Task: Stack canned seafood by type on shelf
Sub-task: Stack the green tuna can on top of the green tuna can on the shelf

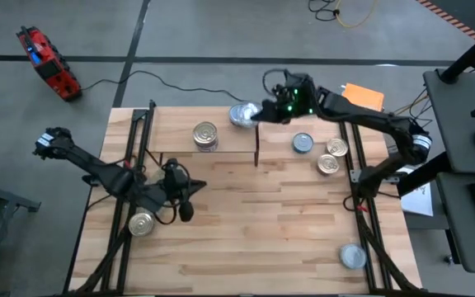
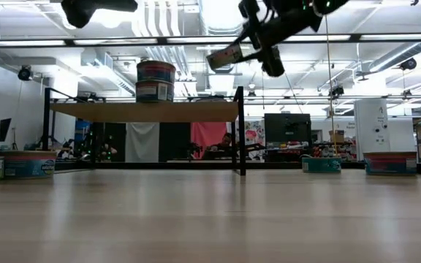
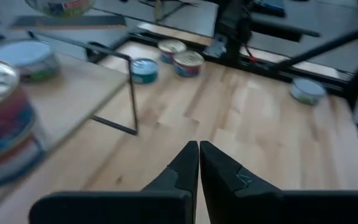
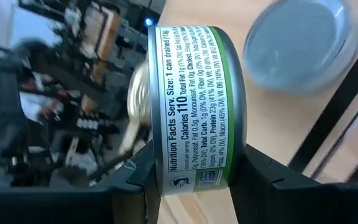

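While gripped on edge in right gripper (image 4: 194, 171): green-label tin (image 4: 194, 99), above shelf (image 1: 171, 136) end, silver-lidded tin (image 4: 300, 40) just beyond it, golden-lidded stack (image 1: 206, 134) farther along. Left gripper (image 3: 198, 155): pinched shut, empty, over tabletop. Risk, judged: tilted release, tin rolling off shelf edge.

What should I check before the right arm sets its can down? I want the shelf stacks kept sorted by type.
1. Grip: right end effector clamps a green-label tin by lid and base. Ok.
2. Position: carried tin is above the shelf, near its right end. Ok.
3. Landing spot: a silver-lidded tin lies below. Ok.
4. Type match with it: cannot tell.
5. Gold-lidded stack stands apart. Ok.
6. Left end effector shut, clear of the shelf. Ok.
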`<action>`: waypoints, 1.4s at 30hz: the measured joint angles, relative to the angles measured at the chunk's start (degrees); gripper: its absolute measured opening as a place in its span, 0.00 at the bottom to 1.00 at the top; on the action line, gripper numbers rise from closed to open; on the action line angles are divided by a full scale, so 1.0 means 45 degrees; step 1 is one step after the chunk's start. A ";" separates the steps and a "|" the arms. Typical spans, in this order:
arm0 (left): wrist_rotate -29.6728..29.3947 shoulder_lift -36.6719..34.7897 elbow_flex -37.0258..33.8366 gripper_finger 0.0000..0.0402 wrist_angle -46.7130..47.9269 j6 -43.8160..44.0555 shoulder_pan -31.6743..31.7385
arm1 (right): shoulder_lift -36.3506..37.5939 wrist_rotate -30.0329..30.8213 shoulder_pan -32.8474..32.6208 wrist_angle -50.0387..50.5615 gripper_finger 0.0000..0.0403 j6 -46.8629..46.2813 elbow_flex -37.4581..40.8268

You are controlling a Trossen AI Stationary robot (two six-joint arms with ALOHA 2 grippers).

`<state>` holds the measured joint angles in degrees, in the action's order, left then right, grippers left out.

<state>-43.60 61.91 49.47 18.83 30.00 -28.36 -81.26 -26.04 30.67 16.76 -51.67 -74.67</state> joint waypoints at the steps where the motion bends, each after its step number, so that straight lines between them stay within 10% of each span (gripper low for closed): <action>1: -0.0185 0.0000 0.0139 0.00 0.0159 0.0003 0.0000 | -0.0120 -0.0228 0.0288 -0.0295 0.33 -0.0082 0.0000; 22: -0.1944 -0.0029 0.0923 0.00 0.1176 0.0349 0.0029 | -0.2501 -0.1219 0.1304 -0.2585 0.33 -0.2383 -0.0913; 42: -0.2232 -0.0029 0.0904 0.00 0.1293 0.0466 0.0084 | -0.3457 -0.0956 0.1304 0.0446 0.33 -0.1015 -0.2108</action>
<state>-53.64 61.78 53.54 24.64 32.10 -27.98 -96.82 -30.35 36.53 18.77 -56.24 -84.16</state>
